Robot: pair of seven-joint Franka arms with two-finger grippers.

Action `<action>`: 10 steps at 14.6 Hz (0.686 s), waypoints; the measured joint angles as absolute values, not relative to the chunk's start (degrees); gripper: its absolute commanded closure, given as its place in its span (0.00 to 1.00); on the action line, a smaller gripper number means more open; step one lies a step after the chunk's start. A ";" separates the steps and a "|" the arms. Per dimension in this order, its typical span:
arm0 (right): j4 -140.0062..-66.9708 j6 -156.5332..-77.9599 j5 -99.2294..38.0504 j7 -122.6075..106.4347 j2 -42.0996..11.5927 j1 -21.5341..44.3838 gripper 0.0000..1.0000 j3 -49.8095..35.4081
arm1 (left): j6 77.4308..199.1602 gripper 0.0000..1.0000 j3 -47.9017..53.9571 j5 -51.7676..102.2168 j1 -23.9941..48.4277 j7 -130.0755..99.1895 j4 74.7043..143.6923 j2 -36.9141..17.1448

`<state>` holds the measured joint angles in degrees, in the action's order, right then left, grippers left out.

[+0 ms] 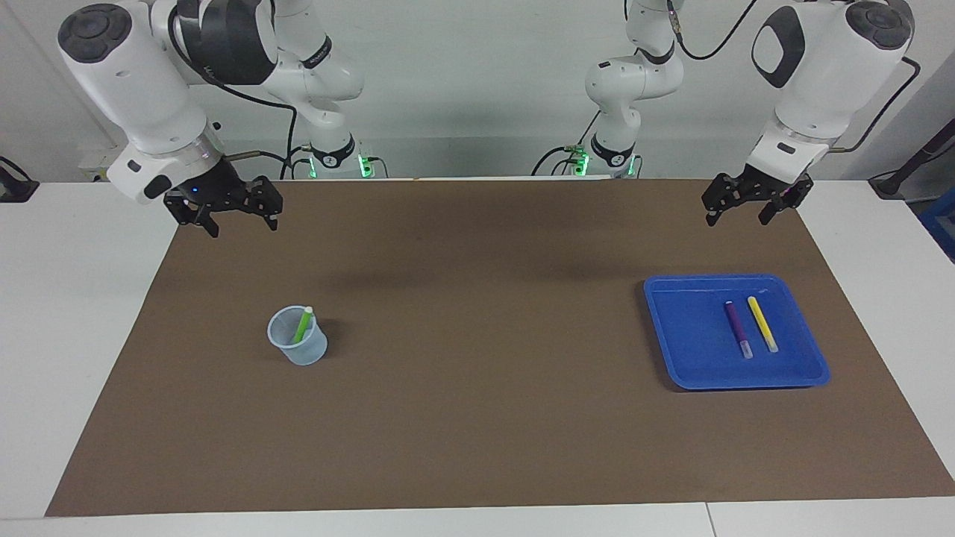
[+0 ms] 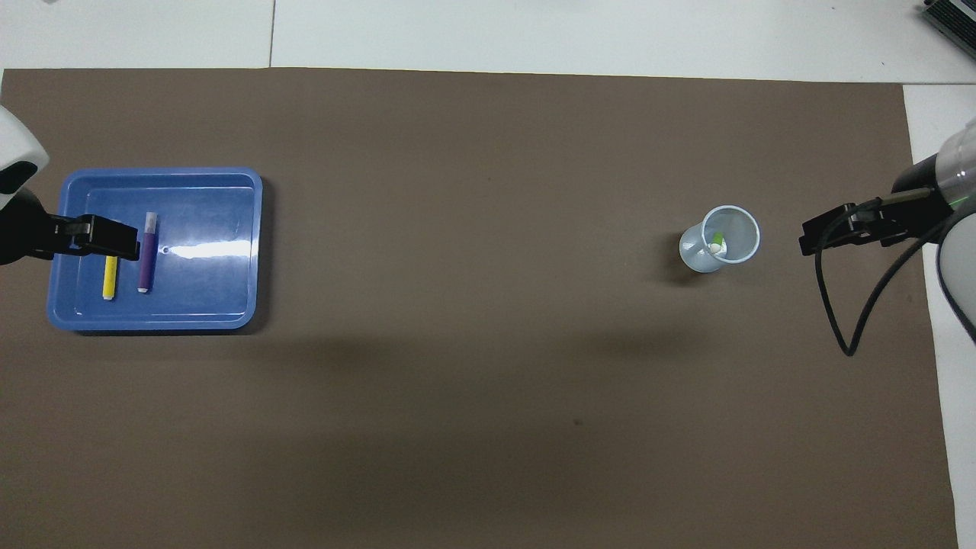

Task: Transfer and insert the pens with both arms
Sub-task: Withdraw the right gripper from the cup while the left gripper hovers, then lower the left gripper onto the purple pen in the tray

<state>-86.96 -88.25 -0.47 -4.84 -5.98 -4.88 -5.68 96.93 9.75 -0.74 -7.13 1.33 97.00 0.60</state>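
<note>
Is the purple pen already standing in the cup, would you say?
No, the purple pen lies in the blue tray beside the yellow pen.

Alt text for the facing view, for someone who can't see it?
Green marker pen stands in a clear plastic cup; purple pen and yellow pen lie in a blue tray. Open left gripper and right gripper hover empty.

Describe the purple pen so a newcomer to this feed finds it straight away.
Find the blue tray on the brown mat, toward the left arm's end of the table. Two pens lie side by side in it, apart; the purple pen is the dark one, on the cup's side of the yellow pen.
</note>
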 measured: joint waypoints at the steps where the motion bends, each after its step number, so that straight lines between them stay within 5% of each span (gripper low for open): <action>1: -86.98 -88.41 -0.47 -4.84 -5.98 -4.88 0.00 -5.69 | 97.54 0.00 9.71 -0.77 -7.15 1.36 97.11 0.18; 10: -87.20 -88.96 -0.47 -4.84 -5.98 -4.86 0.00 -5.73 | 107.92 0.00 9.19 -0.87 -13.72 8.22 102.84 -4.34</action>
